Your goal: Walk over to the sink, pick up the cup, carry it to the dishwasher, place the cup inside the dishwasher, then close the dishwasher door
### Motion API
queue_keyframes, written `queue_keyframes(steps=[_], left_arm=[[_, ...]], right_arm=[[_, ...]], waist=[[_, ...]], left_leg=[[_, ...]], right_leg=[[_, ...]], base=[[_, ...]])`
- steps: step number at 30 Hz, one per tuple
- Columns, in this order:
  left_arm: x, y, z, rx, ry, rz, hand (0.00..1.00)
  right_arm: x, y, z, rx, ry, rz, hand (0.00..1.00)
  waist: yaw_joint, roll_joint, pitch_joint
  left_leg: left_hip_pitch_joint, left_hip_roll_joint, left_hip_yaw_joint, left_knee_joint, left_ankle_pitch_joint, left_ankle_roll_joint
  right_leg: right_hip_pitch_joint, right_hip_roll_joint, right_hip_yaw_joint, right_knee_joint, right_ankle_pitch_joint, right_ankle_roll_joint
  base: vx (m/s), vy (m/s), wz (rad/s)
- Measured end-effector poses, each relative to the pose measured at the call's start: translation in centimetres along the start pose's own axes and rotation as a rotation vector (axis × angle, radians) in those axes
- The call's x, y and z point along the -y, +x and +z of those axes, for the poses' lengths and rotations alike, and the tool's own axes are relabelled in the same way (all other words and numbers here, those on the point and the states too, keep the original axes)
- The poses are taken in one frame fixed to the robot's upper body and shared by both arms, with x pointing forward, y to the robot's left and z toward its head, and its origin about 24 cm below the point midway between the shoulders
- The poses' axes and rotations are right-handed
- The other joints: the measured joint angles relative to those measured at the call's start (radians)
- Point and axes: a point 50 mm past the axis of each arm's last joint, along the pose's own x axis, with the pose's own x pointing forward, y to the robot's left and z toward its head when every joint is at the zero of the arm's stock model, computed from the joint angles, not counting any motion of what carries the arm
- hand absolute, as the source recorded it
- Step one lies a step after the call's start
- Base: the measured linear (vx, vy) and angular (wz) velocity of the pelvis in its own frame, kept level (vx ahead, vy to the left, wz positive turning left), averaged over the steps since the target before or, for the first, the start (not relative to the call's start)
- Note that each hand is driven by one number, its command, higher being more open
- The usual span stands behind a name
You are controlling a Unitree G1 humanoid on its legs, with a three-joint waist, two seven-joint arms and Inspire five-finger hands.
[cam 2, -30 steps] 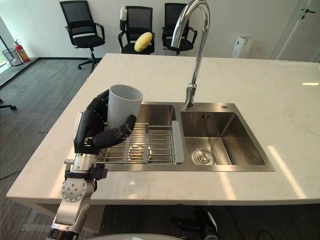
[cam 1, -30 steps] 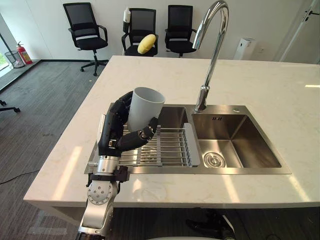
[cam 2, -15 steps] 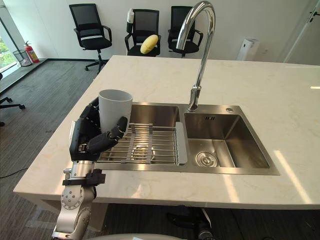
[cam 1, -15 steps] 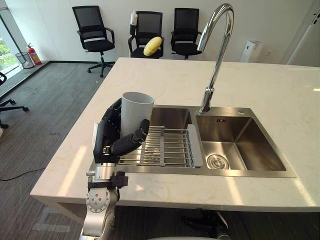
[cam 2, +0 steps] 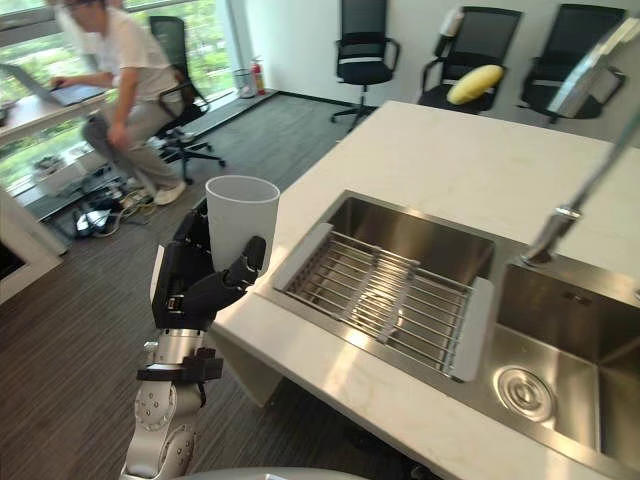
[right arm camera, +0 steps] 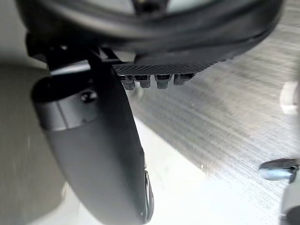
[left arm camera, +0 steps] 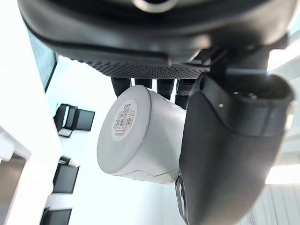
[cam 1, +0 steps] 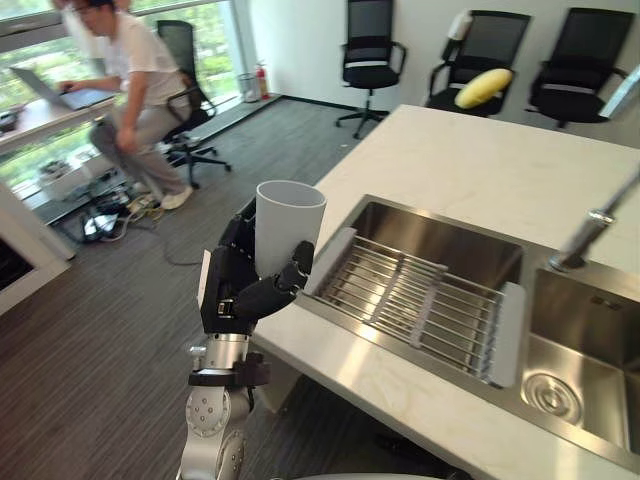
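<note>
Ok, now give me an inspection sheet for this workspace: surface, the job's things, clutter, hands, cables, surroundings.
Surface: pale stone counter with a double steel sink; a wire rack spans one basin.
Job's things: grey cup, held upright beside the counter's edge.
Clutter: yellow object on a black chair.
Hands: left hand curled round the cup; right hand idle above the carpet.
Cables: what look like loose leads on the floor by the desk.
Surroundings: a person seated at that desk by the windows; another chair near the wall.
</note>
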Motion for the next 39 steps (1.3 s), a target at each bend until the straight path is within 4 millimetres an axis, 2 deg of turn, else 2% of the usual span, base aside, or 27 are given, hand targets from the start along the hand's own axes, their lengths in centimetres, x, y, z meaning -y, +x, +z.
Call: queue_keyframes(steps=[2,4,5,6,7,9,11,13,15,16,18,19,22,23,24,25,26,27,28,29,31,32,34,36,37,38,39], left_arm=[[-0.1,0.0,0.0,-0.003,-0.005,0.006,0.0],[0.6,0.1,-0.2,-0.011,-0.016,-0.022,0.0],[0.9,0.0,-0.4,-0.02,-0.021,-0.035,0.0],[1.1,0.0,-0.5,-0.026,-0.025,-0.04,0.0],[1.4,0.0,-0.6,-0.033,-0.034,-0.049,0.0],[1.5,-0.1,-0.8,-0.044,-0.038,-0.046,0.0],[1.7,-0.2,-1.0,-0.052,-0.046,-0.041,0.0],[1.8,-0.2,-1.0,-0.055,-0.05,-0.044,0.0],[1.9,-0.3,-1.1,-0.056,-0.053,-0.048,0.0],[2.2,-0.4,-1.3,-0.069,-0.066,-0.045,0.0],[3.1,-0.4,-1.5,-0.066,-0.109,-0.061,0.0],[3.4,-0.4,-1.5,-0.07,-0.118,-0.072,0.0],[3.7,-0.5,-1.7,-0.095,-0.115,-0.131,0.0],[3.9,-0.3,-1.5,-0.084,-0.12,-0.147,0.0],[3.9,-0.1,-1.3,-0.075,-0.119,-0.17,0.0],[4.0,-0.1,-1.3,-0.074,-0.123,-0.181,0.0],[4.0,-0.3,-1.4,-0.078,-0.137,-0.184,0.0],[4.2,-0.3,-1.5,-0.081,-0.159,-0.182,0.0],[4.4,-0.3,-1.5,-0.078,-0.172,-0.183,0.0],[4.4,-0.4,-1.6,-0.087,-0.184,-0.184,0.0],[4.4,-0.2,-1.7,-0.086,-0.188,-0.192,0.0],[4.3,-0.1,-1.9,-0.09,-0.195,-0.193,0.0],[4.1,-0.3,-3.1,-0.152,-0.179,-0.207,0.0],[4.5,-0.5,-3.6,-0.185,-0.186,-0.221,0.0],[4.8,-0.7,-4.1,-0.211,-0.191,-0.232,0.0],[5.4,-1.2,-4.6,-0.251,-0.199,-0.258,0.0],[5.6,-1.4,-4.8,-0.261,-0.198,-0.267,0.0]], right_arm=[[-0.2,0.3,0.5,0.012,-0.012,0.019,1.0],[-0.3,0.3,0.5,0.013,-0.012,0.032,1.0],[-0.4,0.3,0.3,0.005,-0.015,0.037,1.0],[-0.5,0.2,0.2,0.0,-0.02,0.042,1.0],[-0.7,0.1,0.1,-0.002,-0.012,0.046,1.0],[-1.4,0.0,0.6,0.031,-0.031,0.068,1.0],[-2.5,-0.4,0.6,0.055,-0.03,0.092,1.0],[-3.5,-0.7,0.4,0.059,-0.023,0.113,1.0],[-4.3,-1.0,0.0,0.051,-0.031,0.145,1.0],[-4.4,-1.0,-0.1,0.049,-0.033,0.157,1.0],[-3.8,-1.8,0.2,0.091,-0.013,0.15,1.0],[-3.7,-1.8,0.3,0.1,-0.008,0.143,1.0],[-3.7,-1.6,0.3,0.087,0.003,0.119,1.0],[-3.8,-1.5,0.5,0.094,0.003,0.116,1.0],[-4.5,-1.0,0.7,0.097,0.032,0.112,1.0],[-4.6,-0.9,0.7,0.096,0.04,0.108,1.0],[-4.4,-0.9,0.8,0.098,0.032,0.105,1.0],[-3.8,-0.9,0.9,0.099,0.013,0.099,1.0],[-3.4,-0.9,1.1,0.103,0.003,0.09,1.0],[-3.0,-0.6,1.1,0.093,-0.002,0.074,1.0],[-3.0,-0.6,1.0,0.09,-0.003,0.074,1.0],[-3.0,-0.3,0.9,0.076,-0.008,0.074,1.0],[-3.4,0.0,0.3,0.04,-0.005,0.083,1.0],[-3.4,-0.1,0.1,0.029,-0.006,0.088,1.0],[-3.3,-0.2,0.0,0.026,-0.008,0.094,1.0],[-3.2,-0.2,0.0,0.028,-0.011,0.095,1.0],[-3.1,-0.2,0.1,0.031,-0.013,0.09,1.0]], waist=[[0.003,0.001,0.009],[-0.007,0.004,0.033],[-0.018,0.002,0.043],[-0.025,0.003,0.05],[-0.04,0.007,0.059],[-0.049,0.004,0.07],[-0.049,-0.022,0.084],[-0.048,-0.044,0.08],[-0.046,-0.066,0.066],[-0.048,-0.064,0.062],[-0.052,-0.024,0.066],[-0.059,-0.014,0.067],[-0.048,-0.006,0.063],[-0.048,-0.016,0.049],[-0.035,-0.056,0.064],[-0.023,-0.049,0.063],[-0.016,-0.044,0.061],[-0.022,-0.003,0.04],[-0.021,0.005,0.035],[-0.022,-0.01,0.035],[-0.044,-0.041,0.027],[-0.042,-0.042,0.027],[-0.048,-0.039,0.03],[-0.051,-0.041,0.032],[-0.053,-0.041,0.034],[-0.061,-0.04,0.043],[-0.064,-0.039,0.046]], left_leg=[[0.008,-0.03,-0.023,-0.012,-0.004,0.013],[0.03,-0.073,-0.069,-0.018,-0.021,0.033],[0.041,-0.099,-0.103,-0.019,-0.025,0.042],[0.049,-0.108,-0.12,-0.02,-0.026,0.046],[0.06,-0.118,-0.162,-0.023,-0.027,0.051],[0.061,-0.12,-0.216,-0.026,-0.025,0.057],[0.061,-0.123,-0.24,-0.034,-0.025,0.057],[0.058,-0.13,-0.244,-0.031,-0.024,0.057],[0.052,-0.151,-0.244,-0.017,-0.03,0.063],[0.048,-0.15,-0.252,0.018,-0.056,0.057],[-0.024,-0.107,-0.19,0.149,-0.121,0.034],[-0.041,-0.092,-0.169,0.195,-0.135,0.026],[-0.046,-0.099,-0.177,0.259,-0.138,0.021],[-0.033,-0.121,-0.212,0.189,-0.161,-0.021],[-0.055,-0.063,-0.086,0.307,-0.236,0.068],[-0.073,0.003,-0.038,0.4,-0.263,0.062],[-0.071,0.145,0.007,0.458,-0.271,-0.005],[-0.055,0.264,0.019,0.389,-0.206,-0.037],[-0.042,0.275,0.01,0.339,-0.166,-0.155],[-0.007,0.196,0.02,0.261,-0.146,-0.117],[0.024,0.098,0.007,0.129,-0.089,-0.091],[0.045,0.06,0.008,0.069,-0.052,-0.083],[0.067,0.015,0.006,0.009,-0.025,-0.065],[0.07,0.009,0.001,0.009,-0.03,-0.061],[0.079,0.01,-0.003,0.007,-0.033,-0.057],[0.105,0.012,-0.005,-0.009,-0.036,-0.055],[0.119,0.012,-0.005,-0.019,-0.036,-0.054]], right_leg=[[0.004,-0.034,0.001,0.046,0.0,0.0],[-0.009,-0.103,0.024,0.193,0.002,-0.004],[-0.043,-0.142,0.071,0.314,0.024,-0.064],[-0.068,-0.151,0.112,0.374,0.048,-0.111],[-0.12,-0.123,0.244,0.454,0.046,-0.115],[-0.154,-0.014,0.383,0.456,-0.042,-0.05],[-0.178,0.092,0.443,0.373,-0.114,-0.008],[-0.175,0.141,0.454,0.261,-0.123,-0.019],[-0.167,0.141,0.452,0.143,-0.106,-0.038],[-0.137,0.139,0.433,0.11,-0.092,-0.027],[-0.121,0.143,0.402,0.076,-0.076,-0.018],[-0.111,0.146,0.396,0.068,-0.072,-0.017],[-0.067,0.15,0.385,0.056,-0.071,-0.024],[-0.068,0.131,0.37,0.039,-0.069,-0.028],[-0.067,0.091,0.354,0.023,-0.056,-0.01],[-0.064,0.091,0.35,0.024,-0.053,-0.006],[-0.054,0.096,0.336,0.027,-0.052,-0.005],[-0.05,0.106,0.315,0.032,-0.055,0.0],[-0.053,0.1,0.316,0.043,-0.067,0.029],[-0.055,0.052,0.343,0.042,-0.077,0.031],[-0.044,0.026,0.402,-0.02,-0.061,0.039],[-0.036,0.006,0.4,-0.046,-0.041,0.038],[-0.021,-0.022,0.401,-0.062,-0.01,0.051],[-0.022,-0.029,0.41,-0.043,-0.003,0.053],[-0.042,-0.031,0.417,0.013,0.001,0.047],[-0.105,-0.035,0.446,0.171,0.016,0.022],[-0.132,-0.035,0.457,0.232,0.031,-0.006]], base=[[-0.08,0.161,0.49],[-0.07,0.178,0.76],[-0.03,0.138,0.76],[0.0,0.177,0.99],[0.03,0.129,0.92],[0.05,0.084,0.99],[0.06,-0.002,0.94],[0.08,-0.063,0.71],[0.13,-0.1,0.5],[0.14,-0.072,0.34],[0.11,-0.008,0.35],[0.09,0.066,0.28],[0.04,0.07,0.24],[0.04,0.068,0.6],[0.06,0.043,0.57],[0.07,0.047,0.44],[0.03,0.13,0.44],[0.01,0.209,0.48],[0.0,0.31,0.43],[0.0,0.247,0.32],[-0.01,0.185,0.56],[-0.01,0.185,0.43],[0.01,0.196,0.16],[0.01,0.082,0.13],[-0.01,0.089,0.1],[-0.02,0.09,0.07],[-0.02,0.115,-0.02]])
